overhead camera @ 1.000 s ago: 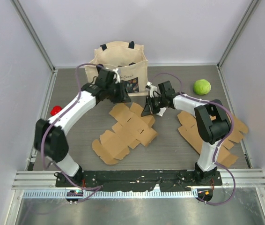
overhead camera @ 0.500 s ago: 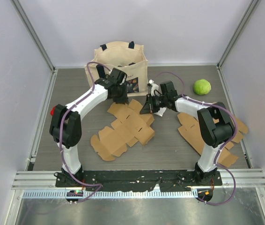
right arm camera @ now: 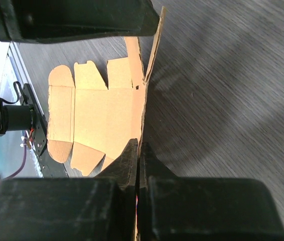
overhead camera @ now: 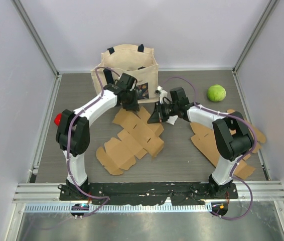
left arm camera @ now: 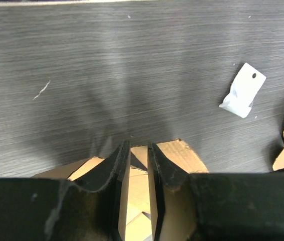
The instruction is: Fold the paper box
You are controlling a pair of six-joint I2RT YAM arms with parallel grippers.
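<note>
The paper box is a flat brown cardboard blank lying unfolded at the table's middle. My right gripper is shut on its right edge; in the right wrist view the thin card rises edge-on out of the closed right gripper, with the rest of the blank spread to the left. My left gripper hovers over the blank's far edge. Seen from the left wrist, the left gripper has a narrow gap, and a cardboard flap lies just below the fingertips.
A beige tote bag stands right behind both grippers. A green ball sits at the back right and a red object at the left edge. Another cardboard blank lies under the right arm. A white paper tag lies on the table.
My left arm has swung inward, bringing its gripper over the blank's far edge with its jaws narrowing. The blank has slid slightly left and nearer. The right gripper has kept its hold.
</note>
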